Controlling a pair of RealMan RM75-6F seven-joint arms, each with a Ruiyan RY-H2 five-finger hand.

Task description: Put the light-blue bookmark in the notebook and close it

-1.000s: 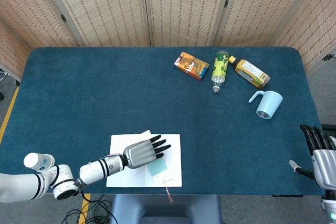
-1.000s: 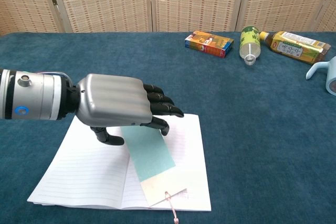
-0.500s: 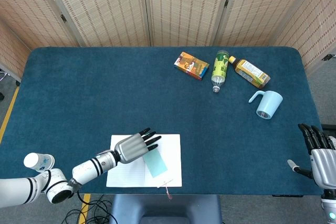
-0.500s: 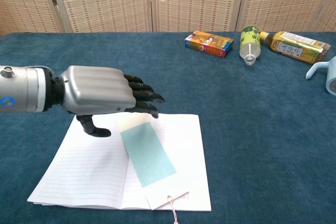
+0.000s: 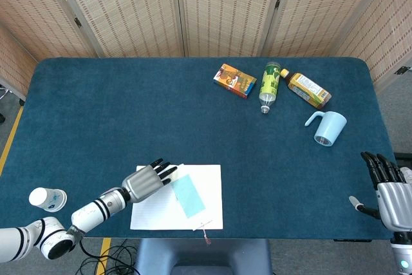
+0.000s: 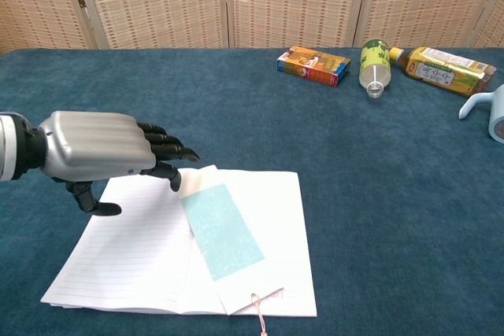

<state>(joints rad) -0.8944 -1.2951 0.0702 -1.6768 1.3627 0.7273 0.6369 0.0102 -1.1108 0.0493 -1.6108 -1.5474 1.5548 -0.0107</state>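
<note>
The light-blue rectangular paper bookmark (image 6: 223, 230) is lying slantwise across the open white lined notebook (image 6: 142, 261), near the spine. The left robot hand (image 6: 98, 155) is hovering over the left page, fingers spread and grasping nothing; the right robot hand (image 5: 388, 190) is held open above the edge of the dark-blue tabletop (image 5: 161, 114). In closing, a careless sweep of the cover is liable to nudge the loose bookmark out.

Left hand (image 5: 147, 181) empty, fingers spread over open notebook (image 5: 209, 207) top-left corner. Light-blue bookmark (image 5: 188, 196) lies on page just right of fingertips. Right hand (image 5: 386, 188) empty, fingers apart, at table (image 5: 129, 114) edge.
</note>
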